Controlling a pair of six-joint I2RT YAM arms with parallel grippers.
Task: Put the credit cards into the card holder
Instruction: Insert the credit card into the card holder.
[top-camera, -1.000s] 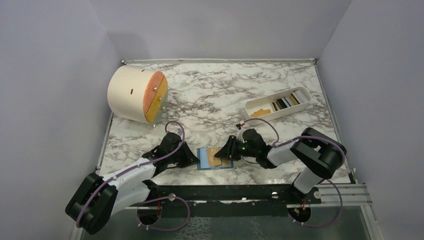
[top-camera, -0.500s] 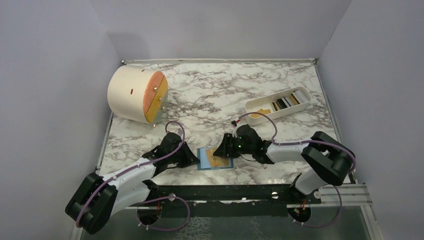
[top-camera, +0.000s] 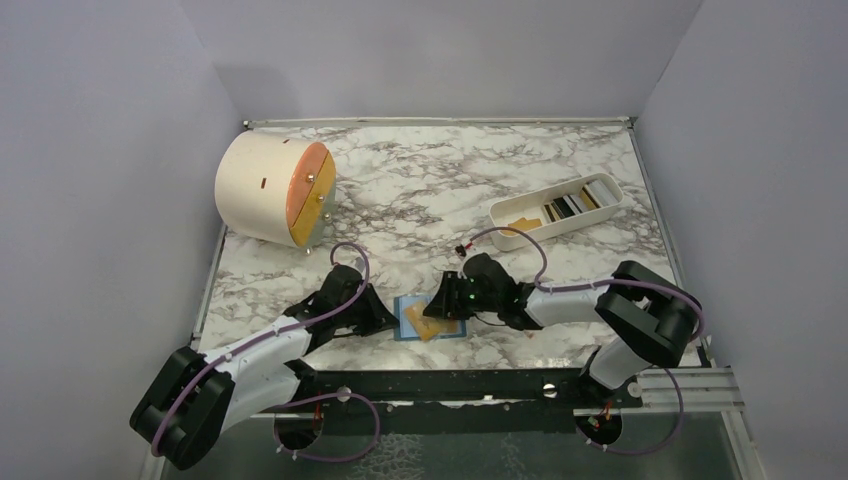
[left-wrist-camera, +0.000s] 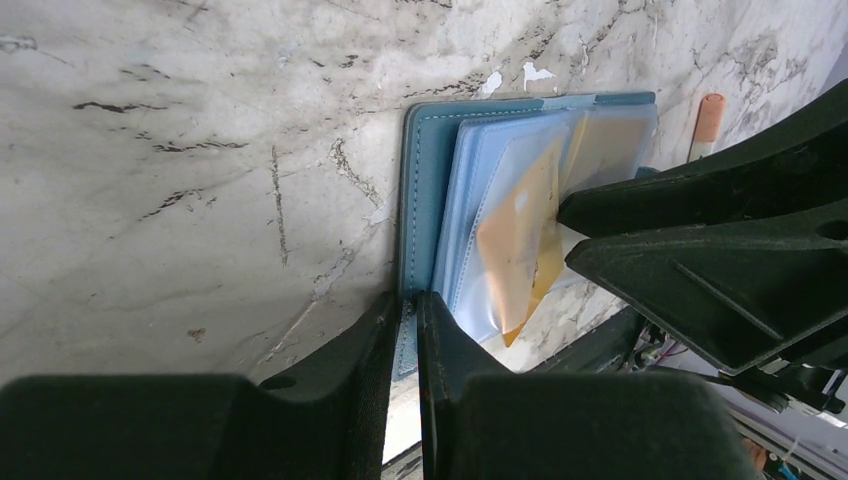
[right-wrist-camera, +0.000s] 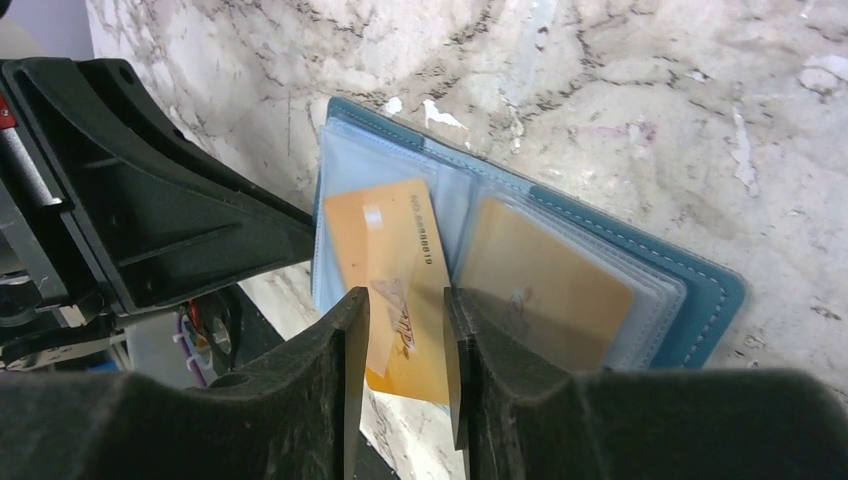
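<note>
We see the card holder lying open on the counter near its front edge, between the two arms, clear sleeves facing up. One gold card is only part-way into the sleeve nearer the left arm. It sits skewed, with its lower end poking out past the holder's edge. A second gold card sits fully inside the neighbouring sleeve.

The left tool is pinched onto the thin blue cover at the holder's edge, pinning it. The right tool has its jaws a narrow gap apart over the loose card's exposed end. The card lies flat beneath the tips, so we judge nothing is clamped.

Our main worry is the skew. A push along the card's length could wedge a corner at the sleeve mouth and wrinkle the soft plastic rather than seat the card. The card is glossy, so the tips could skid off and flick it out.

A hard shove would also load the left tool's hold. That hold covers only a sliver of cover, so the holder could slip free and slide. The two tools are close together, and a small overshoot could knock one against the other.

More cards wait in the white tray, well apart at the back right.
</note>
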